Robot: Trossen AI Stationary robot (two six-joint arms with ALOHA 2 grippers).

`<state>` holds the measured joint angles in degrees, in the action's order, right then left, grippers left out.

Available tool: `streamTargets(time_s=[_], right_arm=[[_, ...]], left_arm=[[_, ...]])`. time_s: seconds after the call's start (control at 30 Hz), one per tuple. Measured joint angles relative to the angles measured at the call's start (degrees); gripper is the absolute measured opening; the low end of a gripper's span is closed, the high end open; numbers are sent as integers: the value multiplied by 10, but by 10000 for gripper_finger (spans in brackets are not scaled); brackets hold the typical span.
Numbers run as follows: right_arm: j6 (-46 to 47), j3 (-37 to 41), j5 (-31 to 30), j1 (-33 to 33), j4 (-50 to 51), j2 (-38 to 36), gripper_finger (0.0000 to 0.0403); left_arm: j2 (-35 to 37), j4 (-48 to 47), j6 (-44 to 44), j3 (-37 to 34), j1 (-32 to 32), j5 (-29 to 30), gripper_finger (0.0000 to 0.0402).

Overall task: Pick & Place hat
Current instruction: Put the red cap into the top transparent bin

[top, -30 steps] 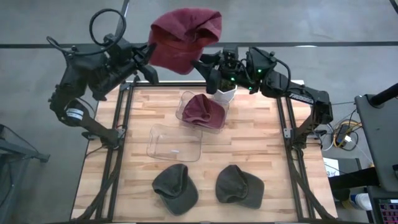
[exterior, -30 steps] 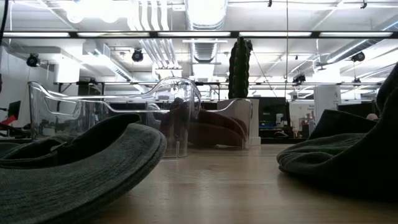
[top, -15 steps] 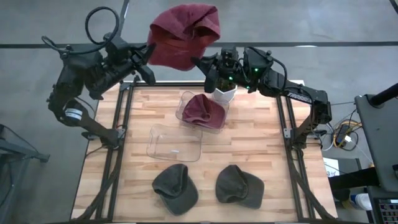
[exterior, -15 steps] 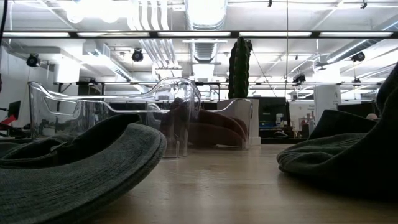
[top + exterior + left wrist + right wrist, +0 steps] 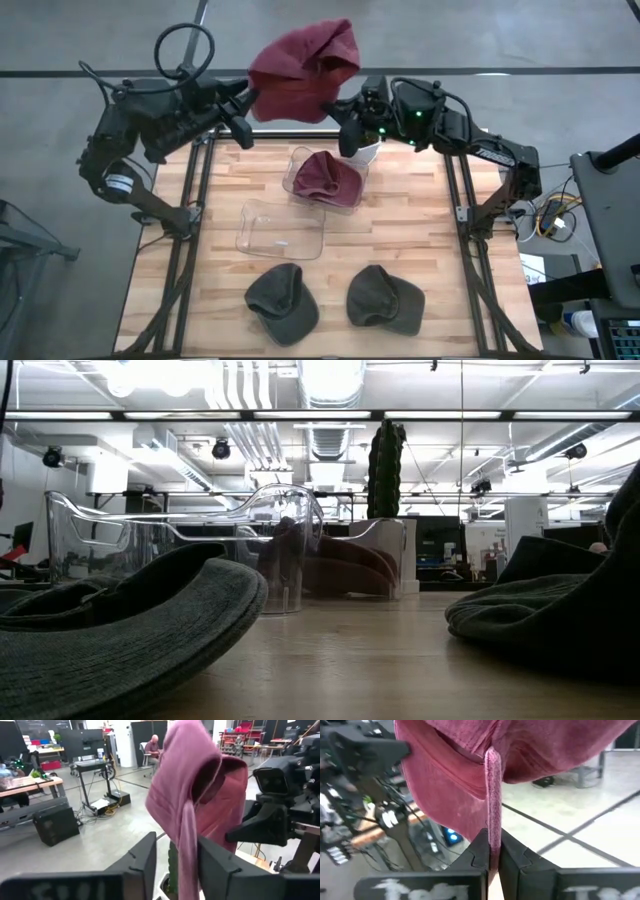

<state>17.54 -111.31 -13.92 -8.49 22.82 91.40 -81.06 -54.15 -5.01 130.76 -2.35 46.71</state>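
two dark green caps [image 5: 283, 303] [image 5: 386, 298] on wooden counter [image 5: 420, 225] near edge. beyond, empty clear plastic bin [image 5: 281, 229]; farther clear bin [image 5: 300, 165] holds maroon cap [image 5: 327, 177]. above far edge, second maroon fabric cap [image 5: 300, 72] aloft: left gripper [image 5: 246, 103] opening to let go, right gripper [image 5: 349, 108] pinched closed on it.
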Motion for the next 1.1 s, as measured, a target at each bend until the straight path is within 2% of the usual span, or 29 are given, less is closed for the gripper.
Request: streamTargets(time_s=[0.13, 0.27, 0.37, 0.53, 0.8, 1.1], right_arm=[[-12, 0, -8, -10, 45, -15, 12], [-13, 0, -8, -26, 116, -30, 12], [-12, 0, 21, -40, 190, -39, 12], [-11, 0, 121, -63, 306, -40, 12], [-37, 0, 187, -82, 416, -1, 12], [-113, 0, 185, -93, 493, 71, 12]], left_arm=[[2, -12, 0, 0, 0, 3, 147], [6, -39, 1, 0, -2, 10, 152], [7, -72, -14, 0, -5, 8, 153], [7, -117, -42, 0, -5, 6, 153], [8, -124, -57, 0, -5, -4, 153], [7, -124, -76, 0, -5, -8, 153]])
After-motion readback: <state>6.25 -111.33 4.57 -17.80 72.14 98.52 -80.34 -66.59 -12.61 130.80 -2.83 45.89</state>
